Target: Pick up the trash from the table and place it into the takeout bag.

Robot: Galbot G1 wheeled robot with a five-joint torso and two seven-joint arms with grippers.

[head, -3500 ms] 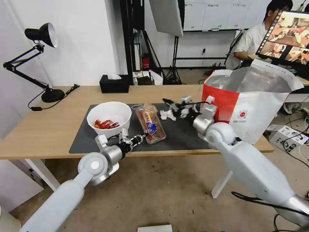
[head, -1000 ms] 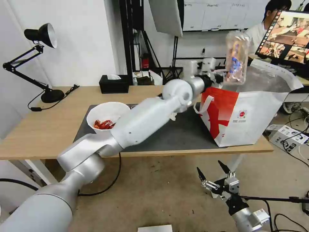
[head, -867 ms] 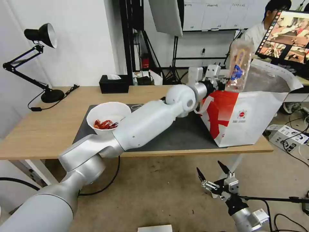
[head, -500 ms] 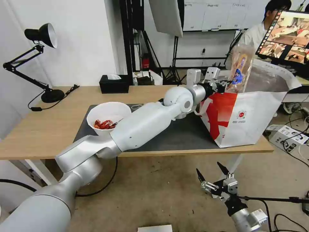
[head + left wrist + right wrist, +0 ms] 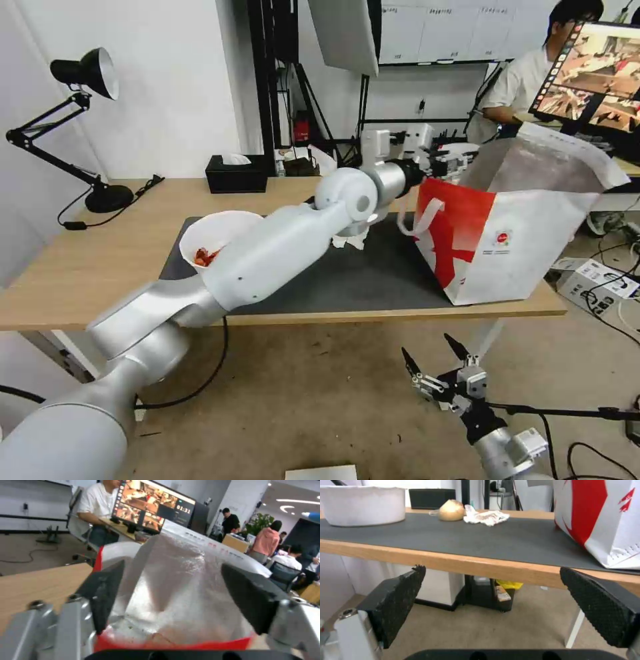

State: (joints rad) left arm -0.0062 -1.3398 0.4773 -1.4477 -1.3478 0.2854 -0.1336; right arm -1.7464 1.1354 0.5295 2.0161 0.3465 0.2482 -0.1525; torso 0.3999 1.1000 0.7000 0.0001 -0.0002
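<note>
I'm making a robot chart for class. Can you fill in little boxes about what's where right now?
left gripper: open, at the mouth of the boxy white-and-red takeout bag
right gripper: open, just off the front edge of the light-wood table
white round bowl: on dark grey mat
crumpled white tissue: on mat
beige bun: beside tissue

The left arm [image 5: 267,247] is a thick, smooth silver-grey tube with rounded joint housings, one capped by a flat round disc. Its wrist carries white boxy blocks. The left hand [image 5: 448,160] has black fingers [image 5: 103,592] on grey brackets with screw heads. The right hand [image 5: 437,370] has slim pointed black fingers; their pads [image 5: 400,597] are finely knurled, and a black cable runs from its silver wrist.
</note>
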